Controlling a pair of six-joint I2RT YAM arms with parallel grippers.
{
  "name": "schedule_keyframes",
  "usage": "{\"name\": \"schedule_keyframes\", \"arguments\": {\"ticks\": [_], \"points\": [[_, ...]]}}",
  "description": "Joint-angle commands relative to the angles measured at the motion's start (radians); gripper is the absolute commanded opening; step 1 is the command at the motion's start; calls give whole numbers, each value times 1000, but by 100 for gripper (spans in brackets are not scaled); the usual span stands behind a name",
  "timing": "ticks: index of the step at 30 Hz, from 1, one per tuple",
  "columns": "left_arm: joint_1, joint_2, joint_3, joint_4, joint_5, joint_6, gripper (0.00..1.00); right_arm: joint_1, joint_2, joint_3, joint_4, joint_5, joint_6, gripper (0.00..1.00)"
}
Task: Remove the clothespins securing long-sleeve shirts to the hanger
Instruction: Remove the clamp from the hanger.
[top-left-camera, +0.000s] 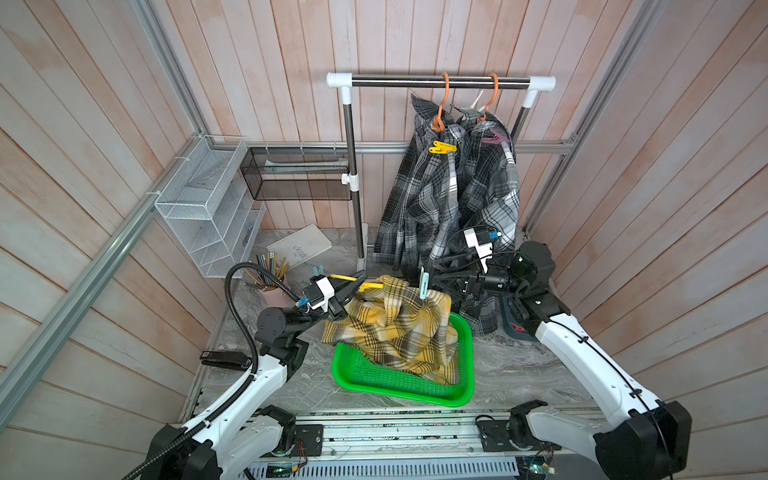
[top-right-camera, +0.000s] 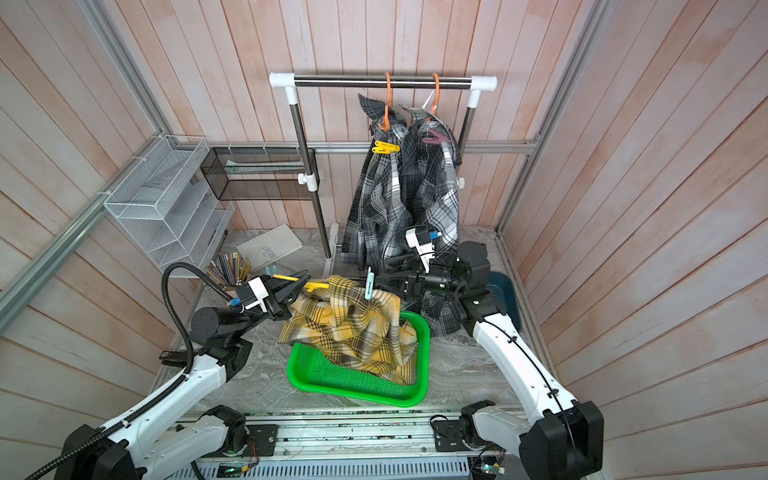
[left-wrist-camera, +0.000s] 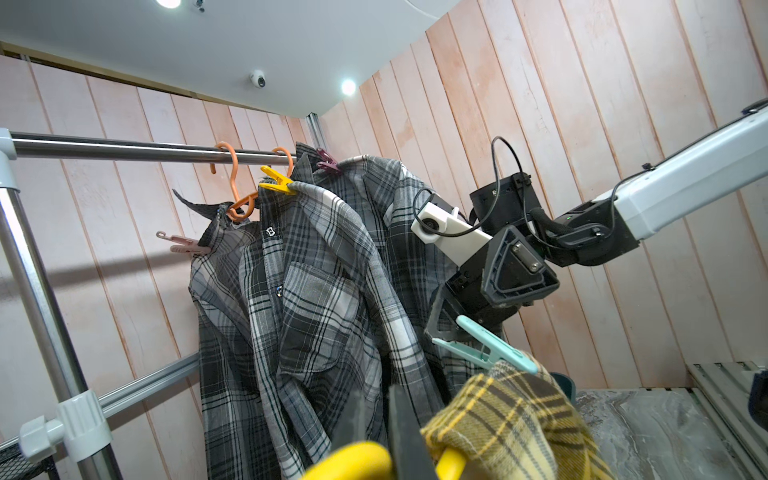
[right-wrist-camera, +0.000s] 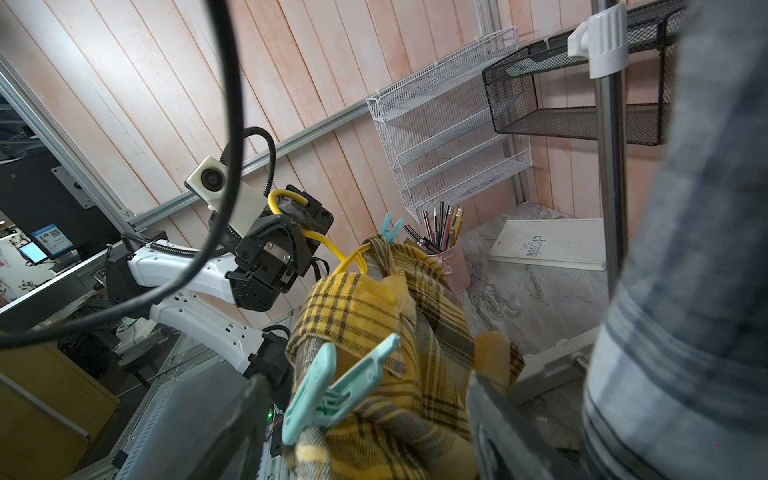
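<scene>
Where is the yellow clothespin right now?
In both top views the yellow clothespin is clipped to the shoulder of a hanging grey checked shirt, just below an orange hanger and left of the mauve clothespin.

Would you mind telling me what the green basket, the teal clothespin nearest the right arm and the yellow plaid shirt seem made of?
Green basket: glossy moulded plastic, by its perforated floor and shiny rim. Teal clothespin: matte pastel plastic, smoothly moulded. Yellow plaid shirt: soft woven cloth, possibly flannel; it drapes in folds.
</scene>
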Motion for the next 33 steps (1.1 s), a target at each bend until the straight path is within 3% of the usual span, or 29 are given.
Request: {"name": "schedule_keyframes", "arguments": {"ticks": [1, 5, 13, 33], "points": [[5, 4, -9, 93, 18, 26, 0, 27, 5, -14, 11, 3, -7, 76], [5, 7, -12, 111, 31, 21, 0, 51, 8, -24, -8, 65, -29, 76], [5, 12, -13, 111, 52, 20, 0, 91, 20, -55, 111, 43, 35, 68], [6, 12, -13, 98, 15, 25, 0, 104, 22, -59, 153, -3, 55, 5]]}}
